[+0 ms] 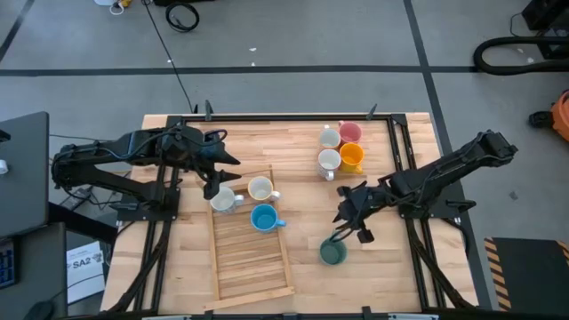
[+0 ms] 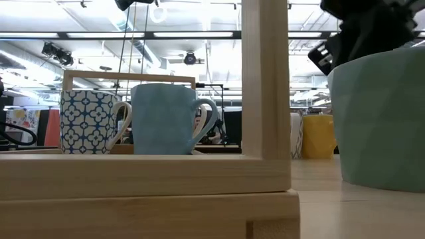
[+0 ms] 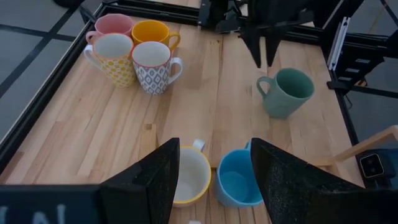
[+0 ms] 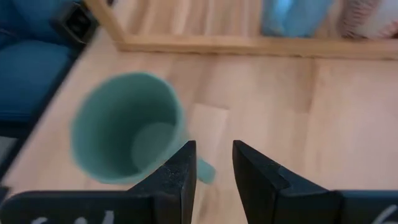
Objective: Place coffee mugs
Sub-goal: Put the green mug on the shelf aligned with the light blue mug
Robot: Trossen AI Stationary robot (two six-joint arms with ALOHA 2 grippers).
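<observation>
Blurring teal mug [image 4: 124, 127] handle behind right gripper [image 4: 213, 163] fingers.

- In the low view the teal-green mug [image 2: 382, 123] is cut off by the right edge
- The wooden tray [image 2: 265, 86] post hides part of the mugs behind it there
- In the right wrist view, the blue mug [image 4: 292, 17] and a patterned mug [image 4: 373, 18] are blurred and cropped at the far edge
</observation>
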